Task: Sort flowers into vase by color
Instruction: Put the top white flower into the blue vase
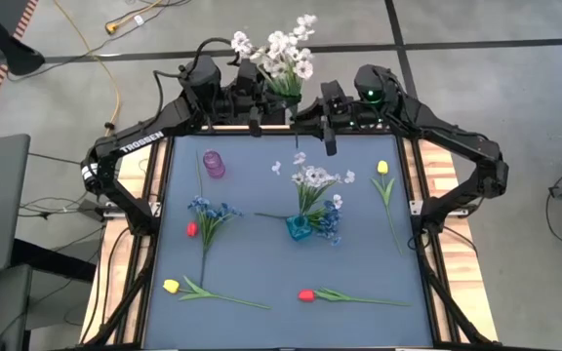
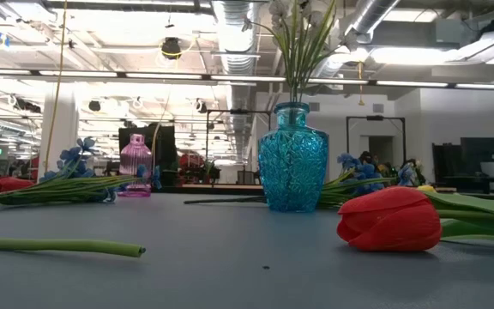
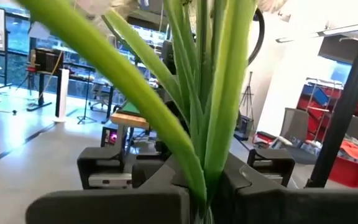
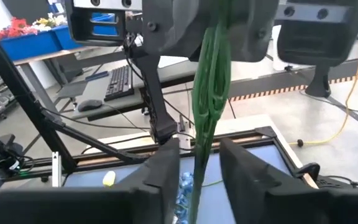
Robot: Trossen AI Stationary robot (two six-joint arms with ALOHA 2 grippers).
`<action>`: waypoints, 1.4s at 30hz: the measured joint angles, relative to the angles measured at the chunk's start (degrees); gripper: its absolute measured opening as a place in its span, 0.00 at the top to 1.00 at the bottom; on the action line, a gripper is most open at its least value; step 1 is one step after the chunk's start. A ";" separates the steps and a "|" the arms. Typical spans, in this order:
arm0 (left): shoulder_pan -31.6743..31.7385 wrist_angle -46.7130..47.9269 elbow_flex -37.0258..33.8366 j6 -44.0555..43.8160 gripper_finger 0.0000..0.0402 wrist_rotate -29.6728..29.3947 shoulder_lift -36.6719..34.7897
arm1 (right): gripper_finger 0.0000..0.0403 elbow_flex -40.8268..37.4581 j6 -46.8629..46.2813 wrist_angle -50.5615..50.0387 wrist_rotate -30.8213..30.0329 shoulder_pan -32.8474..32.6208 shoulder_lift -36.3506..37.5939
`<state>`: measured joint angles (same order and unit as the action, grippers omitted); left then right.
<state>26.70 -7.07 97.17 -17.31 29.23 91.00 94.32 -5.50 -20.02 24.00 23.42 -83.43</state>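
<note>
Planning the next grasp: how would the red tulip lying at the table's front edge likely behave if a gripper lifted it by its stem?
The red tulip would probably feel light: thin stem, small head. Held far from the bloom, the long stem may droop toward the head. Its smooth, narrow stem might twist or slip between the fingers.

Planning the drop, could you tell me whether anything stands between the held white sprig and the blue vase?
Yes: the right claw, open, straddles the stem of the white sprig beside the left claw gripping it, and white flowers fill the blue vase mouth.
</note>
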 joint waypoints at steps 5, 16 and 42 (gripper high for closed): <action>1.66 0.26 0.00 -0.57 0.99 0.27 -1.26 | 0.50 -0.04 0.13 -2.82 0.12 3.26 2.28; -0.98 10.19 0.02 8.27 1.00 0.74 -9.42 | 0.45 -0.04 2.95 -19.69 0.11 7.56 11.26; -26.76 -43.55 -53.37 19.85 1.00 -24.48 -16.17 | 0.50 -38.36 -12.99 4.58 -6.13 2.03 36.70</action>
<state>-0.05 -50.62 43.80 2.54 4.76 74.83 55.96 -18.48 -15.44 17.87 25.45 -46.73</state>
